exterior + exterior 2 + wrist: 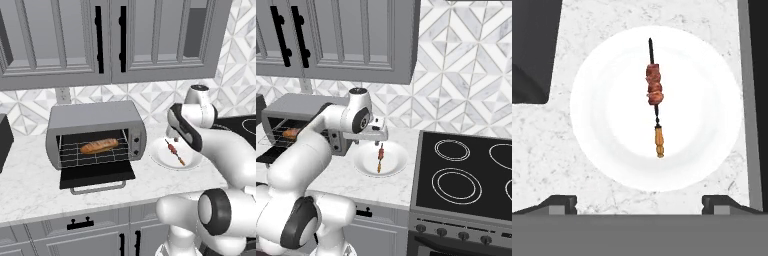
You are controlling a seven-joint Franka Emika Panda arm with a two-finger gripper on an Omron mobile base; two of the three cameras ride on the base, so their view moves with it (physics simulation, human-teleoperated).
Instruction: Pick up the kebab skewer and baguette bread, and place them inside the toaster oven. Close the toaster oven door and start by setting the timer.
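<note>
pincer (pixel 640 202) released above kebab skewer (pixel 655 97) on white plate (pixel 602 145), baguette bread (pixel 99 145) on rack in toaster oven (pixel 92 120), toaster oven door (pixel 97 176) down, marble surface (pixel 30 185)

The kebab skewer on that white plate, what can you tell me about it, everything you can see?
The kebab skewer is a thin dark rod with a few reddish-brown meat chunks bunched near its middle and a small turned handle, wooden-looking and orange-brown, at one end. The bare tip sticks out past the meat. It lies flat near the middle of a round white plate on the marble counter, between the toaster oven and the stove. Only the plate touches it; the open end effector hovers above, its jaws apart and clear of it.
</note>
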